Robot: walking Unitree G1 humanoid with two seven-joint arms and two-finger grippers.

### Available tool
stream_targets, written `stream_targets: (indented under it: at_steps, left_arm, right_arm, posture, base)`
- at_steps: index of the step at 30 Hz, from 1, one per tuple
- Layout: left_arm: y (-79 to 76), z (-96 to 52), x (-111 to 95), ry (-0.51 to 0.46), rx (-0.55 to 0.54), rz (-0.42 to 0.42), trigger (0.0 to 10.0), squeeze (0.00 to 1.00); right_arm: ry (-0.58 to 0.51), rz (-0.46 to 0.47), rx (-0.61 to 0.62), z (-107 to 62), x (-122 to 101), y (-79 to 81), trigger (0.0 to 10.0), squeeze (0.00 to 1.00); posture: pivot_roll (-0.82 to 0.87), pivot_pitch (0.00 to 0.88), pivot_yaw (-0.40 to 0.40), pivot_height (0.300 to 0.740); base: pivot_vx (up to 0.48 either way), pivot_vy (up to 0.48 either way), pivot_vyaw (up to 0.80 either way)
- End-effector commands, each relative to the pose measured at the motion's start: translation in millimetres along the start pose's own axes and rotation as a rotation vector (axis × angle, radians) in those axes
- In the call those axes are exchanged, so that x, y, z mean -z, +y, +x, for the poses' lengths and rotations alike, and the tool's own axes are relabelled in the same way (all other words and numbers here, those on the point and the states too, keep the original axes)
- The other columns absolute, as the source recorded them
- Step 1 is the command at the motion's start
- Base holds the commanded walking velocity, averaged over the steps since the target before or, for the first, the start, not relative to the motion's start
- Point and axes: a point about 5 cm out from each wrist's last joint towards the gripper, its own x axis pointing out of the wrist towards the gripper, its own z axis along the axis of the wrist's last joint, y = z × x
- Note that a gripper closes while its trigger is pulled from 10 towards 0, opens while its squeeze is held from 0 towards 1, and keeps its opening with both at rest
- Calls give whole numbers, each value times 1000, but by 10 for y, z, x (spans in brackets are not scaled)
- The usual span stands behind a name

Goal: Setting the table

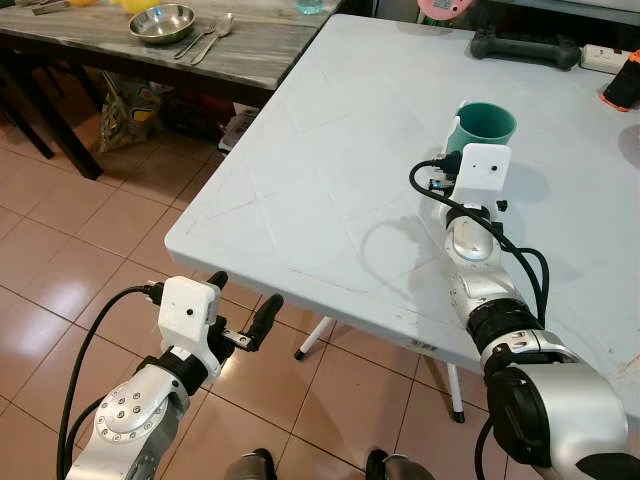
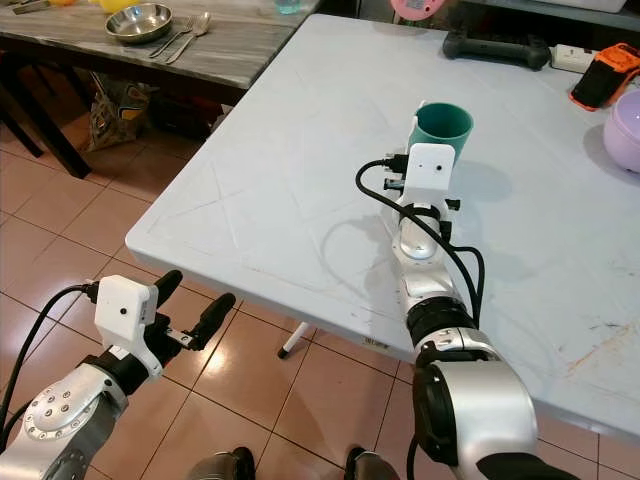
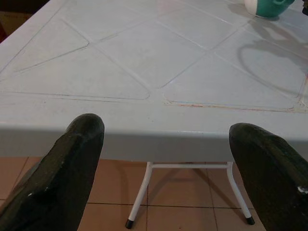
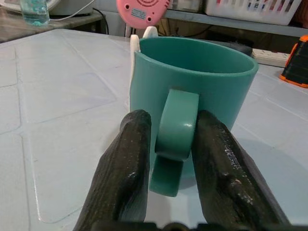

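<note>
A: What is taking up most of the scene?

B: A large white plastic folding table (image 1: 330, 170) with moulded diagonal lines is standing on a terracotta tiled floor (image 1: 60, 250). Behind it, to the robot's left, a dark wooden table with a grey streaked top (image 1: 250, 50) is carrying a round shiny steel bowl (image 1: 161, 22) with a metal fork and spoon (image 1: 205, 38) lying just beside it.

A: And the arms?

B: The silver right arm (image 2: 440, 330) is reaching out over the white table. The silver left arm (image 1: 140, 410) is hovering just out from the table's near edge, over the tiles.

A: Where is the cup sitting?

B: The teal ceramic mug (image 4: 192, 91) is standing upright on the white table, well in from the near edge, handle turned toward the robot.

A: What is the right gripper (image 4: 173, 139) doing?

B: Its two black fingers are pressing against the mug's handle from either side, so it is grasping the handle.

A: And the left gripper (image 3: 163, 159)?

B: It is pointing at the table's edge with its fingers spread wide apart, holding nothing.

A: Anything smaller farther back?

B: An orange and black device (image 2: 604, 75) and part of a pale lilac bowl (image 2: 622, 130) are resting near the far right side.
</note>
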Motion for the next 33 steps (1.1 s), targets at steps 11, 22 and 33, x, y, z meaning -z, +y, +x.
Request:
stream_targets:
  at_steps: [11,22,33]
  left_arm:
    - [-19,6,16,7,9,3,10000,0]
    - [45,286,-17,-66,-72,18,10000,0]
    - [300,652,-34,-106,-206,-48,10000,0]
  right_arm:
    - [0,0,26,16,-3,-39,0,0]
    - [-44,34,-24,-41,22,-173,0,0]
    - [-145,-15,-41,-532,5,-481,10000,0]
  posture:
    - [172,211,45,740]
    - [103,101,8,740]
    - [-13,0,16,740]
  base:
    - [0,0,0]
    - [0,0,0]
    - [0,0,0]
